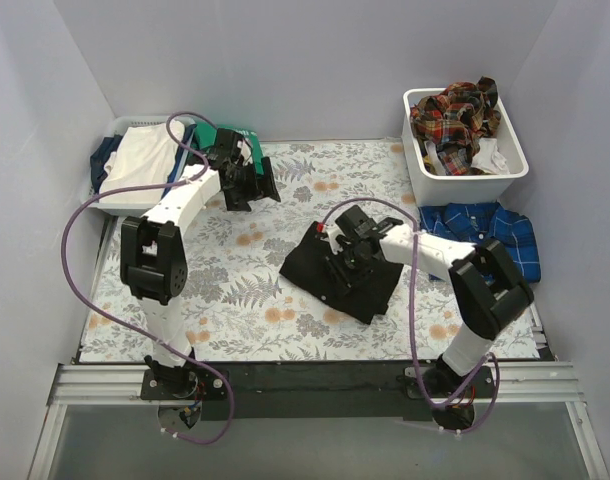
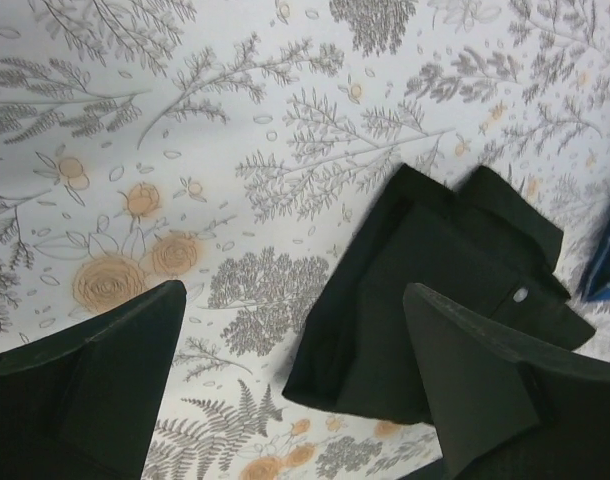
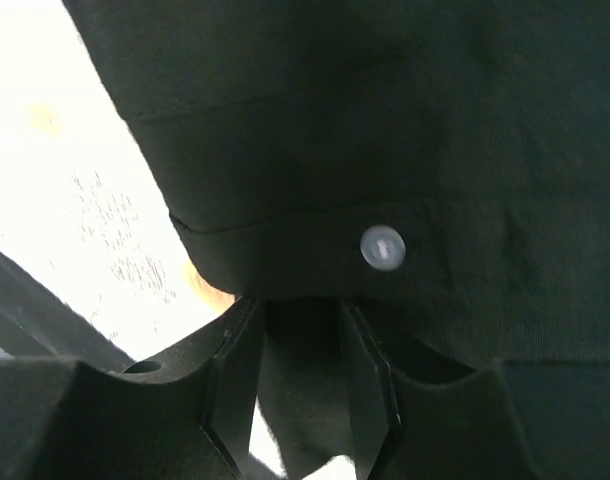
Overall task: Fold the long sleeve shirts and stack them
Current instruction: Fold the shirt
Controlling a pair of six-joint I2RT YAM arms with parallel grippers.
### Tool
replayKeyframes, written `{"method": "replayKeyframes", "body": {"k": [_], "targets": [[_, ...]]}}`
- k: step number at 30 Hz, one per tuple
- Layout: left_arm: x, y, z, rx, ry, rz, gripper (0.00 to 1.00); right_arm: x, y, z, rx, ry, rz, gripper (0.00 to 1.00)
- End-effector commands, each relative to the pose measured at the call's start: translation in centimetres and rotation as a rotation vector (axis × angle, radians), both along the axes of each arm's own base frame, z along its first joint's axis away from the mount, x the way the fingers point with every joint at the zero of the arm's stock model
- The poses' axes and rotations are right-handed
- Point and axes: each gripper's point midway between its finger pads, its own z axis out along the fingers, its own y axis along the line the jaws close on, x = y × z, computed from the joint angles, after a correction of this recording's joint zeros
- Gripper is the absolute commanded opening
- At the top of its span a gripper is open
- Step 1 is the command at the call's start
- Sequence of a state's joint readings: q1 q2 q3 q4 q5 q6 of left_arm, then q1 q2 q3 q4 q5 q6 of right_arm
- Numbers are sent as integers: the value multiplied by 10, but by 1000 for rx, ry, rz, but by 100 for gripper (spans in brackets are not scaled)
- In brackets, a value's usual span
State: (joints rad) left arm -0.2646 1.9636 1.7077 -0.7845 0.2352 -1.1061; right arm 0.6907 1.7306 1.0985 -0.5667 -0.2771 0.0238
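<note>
**A:** ok top view first, where's the black shirt at?

**B:** on the floral tablecloth, a bit right of centre, folded into a lumpy diamond. The right gripper is down on top of it. Can't judge its jaws from up here tbh.

**A:** and the other shirts?

**B:** The blue plaid shirt lies flat at the right edge, just beside the white bin. The red-orange plaid shirts are bunched up inside that bin. The left gripper hangs over the far left part of the cloth, near the green top, jaws spread, nothing in them.

**A:** left wrist cam?

**B:** Both fingers are wide apart with mostly bare tablecloth between them. The black shirt shows beyond them to the right, with a small button on it. There's a sliver of blue at the right edge.

**A:** right wrist?

**B:** super close up. The two fingers are pinched nearly together with a fold of black cloth between them, so it's clamped on the black shirt. The pale button sits just above the pinch. The tablecloth on the left is blown out white.
</note>
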Motion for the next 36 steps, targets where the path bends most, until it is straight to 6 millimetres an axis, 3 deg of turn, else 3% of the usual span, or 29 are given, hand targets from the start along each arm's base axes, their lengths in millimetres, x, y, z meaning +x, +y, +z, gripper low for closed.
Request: {"method": "replayKeyframes", "body": {"k": [1, 5, 8, 12, 17, 22, 27, 30, 31, 36], "targets": [[-35, -31, 36, -64, -129, -176, 92, 23, -2, 41, 79, -181, -107, 44], [-62, -63, 41, -84, -179, -305, 92, 53, 8, 101, 184, -343, -241, 45], [-80, -84, 44, -130, -190, -388, 91, 58, 3, 111, 200, -356, -342, 48], [-103, -106, 31, -136, -158, -467, 91, 47, -9, 94, 207, -228, -431, 52], [-127, -104, 8, -120, -99, -491, 90, 25, -22, 74, 188, -137, -488, 52], [-137, -106, -14, -111, -58, -505, 90, 8, -49, 39, 91, -68, -544, 52], [-138, -115, -54, -39, 5, -508, 88, 20, -62, 22, 60, -56, -581, 52], [-135, -105, -79, 45, 43, -464, 88, 38, -61, 16, 57, -49, -581, 52], [-130, -96, -87, 104, 42, -432, 88, 40, -62, 7, 36, -32, -569, 52], [-126, -51, -122, 346, 82, -325, 88, 64, -57, -1, 33, -26, -535, 51]]}}
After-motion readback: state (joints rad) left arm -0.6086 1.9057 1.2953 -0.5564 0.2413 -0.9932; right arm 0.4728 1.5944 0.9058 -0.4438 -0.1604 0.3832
